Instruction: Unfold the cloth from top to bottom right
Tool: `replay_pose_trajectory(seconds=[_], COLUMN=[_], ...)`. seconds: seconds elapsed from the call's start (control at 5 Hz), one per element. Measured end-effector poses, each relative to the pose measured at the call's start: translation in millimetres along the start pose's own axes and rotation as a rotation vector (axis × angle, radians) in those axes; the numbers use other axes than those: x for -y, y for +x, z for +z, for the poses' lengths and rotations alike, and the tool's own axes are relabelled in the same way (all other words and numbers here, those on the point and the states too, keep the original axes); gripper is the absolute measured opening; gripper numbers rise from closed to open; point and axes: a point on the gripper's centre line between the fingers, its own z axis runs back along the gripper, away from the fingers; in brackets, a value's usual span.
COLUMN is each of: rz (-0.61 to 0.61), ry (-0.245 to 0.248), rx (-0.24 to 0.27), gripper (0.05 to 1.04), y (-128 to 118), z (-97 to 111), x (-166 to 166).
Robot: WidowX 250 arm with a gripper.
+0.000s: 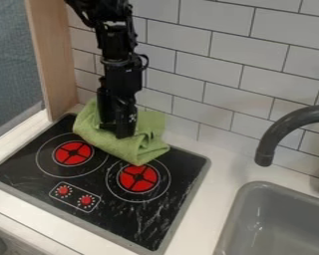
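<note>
The green cloth (125, 144) lies bunched and folded across the back of the black stove top, partly over the rear edges of both burner rings. Its lower corner points toward the right burner, and its upper right part rests near the tiled wall. Directly over the cloth's upper left part, the black gripper (119, 132) hangs straight down, its lower end against the fabric. Whether it holds any cloth cannot be made out. The gripper hides the cloth behind it.
Red burners and two red knobs mark the stove top (132, 221). A wooden panel (50, 55) stands at the left and the tiled wall behind. At the right are a grey sink (245, 199) and a dark curved faucet (285, 127).
</note>
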Motion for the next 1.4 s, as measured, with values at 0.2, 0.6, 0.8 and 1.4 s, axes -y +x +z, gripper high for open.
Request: replay_pose_trajectory(seconds=[0.2, 0.6, 0.8, 1.4], rz=[0.015, 0.029, 0.043, 0.015], ry=[0.004, 0.002, 0.000, -0.023], rx=[-0.009, -0.002, 0.000, 0.077], gripper=[0.637, 0.155, 0.072, 0.059], y=[-1, 0, -1, -14], z=[-2, -2, -2, 44], x=[-1, 0, -1, 24])
